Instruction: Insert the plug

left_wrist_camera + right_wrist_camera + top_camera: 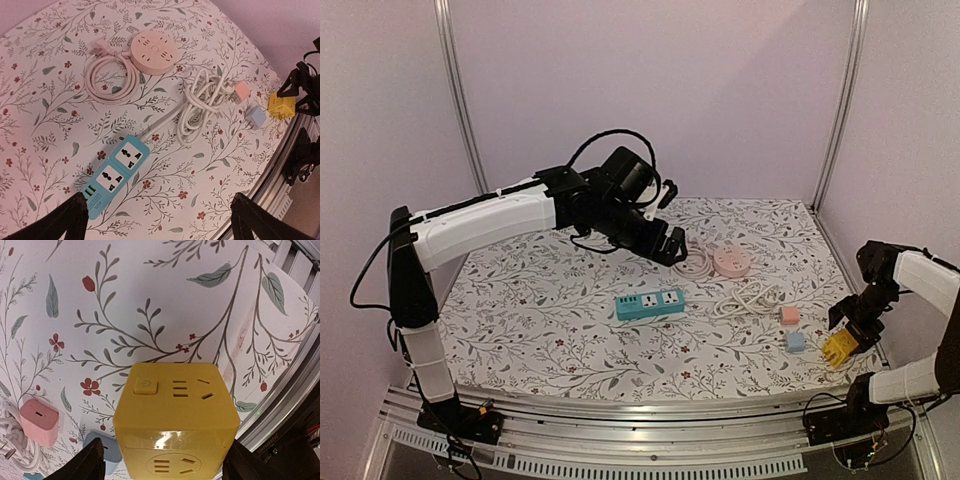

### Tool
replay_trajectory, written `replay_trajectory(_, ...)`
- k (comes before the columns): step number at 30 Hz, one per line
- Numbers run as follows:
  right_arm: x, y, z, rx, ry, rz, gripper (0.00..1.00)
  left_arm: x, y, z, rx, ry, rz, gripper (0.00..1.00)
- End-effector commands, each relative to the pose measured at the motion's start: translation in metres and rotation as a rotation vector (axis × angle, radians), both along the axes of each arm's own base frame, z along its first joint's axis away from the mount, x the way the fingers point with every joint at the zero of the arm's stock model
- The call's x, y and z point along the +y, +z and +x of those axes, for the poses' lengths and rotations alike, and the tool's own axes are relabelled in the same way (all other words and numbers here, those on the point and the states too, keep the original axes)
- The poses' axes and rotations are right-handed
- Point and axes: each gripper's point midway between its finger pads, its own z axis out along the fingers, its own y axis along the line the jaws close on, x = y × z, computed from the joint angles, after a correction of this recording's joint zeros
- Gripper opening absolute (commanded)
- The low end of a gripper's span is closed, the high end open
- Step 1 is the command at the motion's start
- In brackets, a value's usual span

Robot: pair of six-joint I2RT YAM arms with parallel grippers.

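straddling the yellow socket cube [175,405] at the table's [520,300] near right edge, right gripper [162,462] fingers apart either side, left gripper [162,217] spread wide, raised behind the blue power strip [112,175]

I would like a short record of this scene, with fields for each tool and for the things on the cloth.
left tool: open, above the floral cloth, holding nothing
right tool: open, one finger on each side of the yellow plastic cube socket
teal rectangular power strip: lies flat, both large sockets empty, white cord coiled beside it
round pink socket hub: far side, pink cord coiled next to it
small pink cube, small blue cube: apart, near the yellow cube
plug inserted: no
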Motion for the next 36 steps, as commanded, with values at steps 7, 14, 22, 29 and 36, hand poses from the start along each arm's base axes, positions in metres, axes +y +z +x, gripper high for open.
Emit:
replay_trajectory(7, -0.006, 0.008, 0.018, -0.090, 0.057, -0.032, 0.49, -0.004, 0.019, 0.001, 0.013, 0.037, -0.076, 1.00)
replay_trajectory(14, -0.006, 0.032, 0.035, -0.155, 0.095, -0.029, 0.38, -0.004, 0.023, 0.001, 0.015, 0.055, -0.095, 1.00)
replay_trajectory(22, -0.002, 0.078, 0.060, -0.264, 0.088, -0.006, 0.36, -0.007, 0.028, -0.004, 0.034, 0.067, -0.129, 0.99)
replay_trajectory(29, 0.011, 0.115, 0.088, -0.399, 0.079, 0.076, 0.35, -0.022, 0.042, -0.003, 0.068, 0.097, -0.242, 0.99)
replay_trajectory(36, 0.027, 0.159, 0.118, -0.563, 0.067, 0.179, 0.36, -0.038, 0.065, 0.010, 0.049, 0.198, -0.423, 0.98)
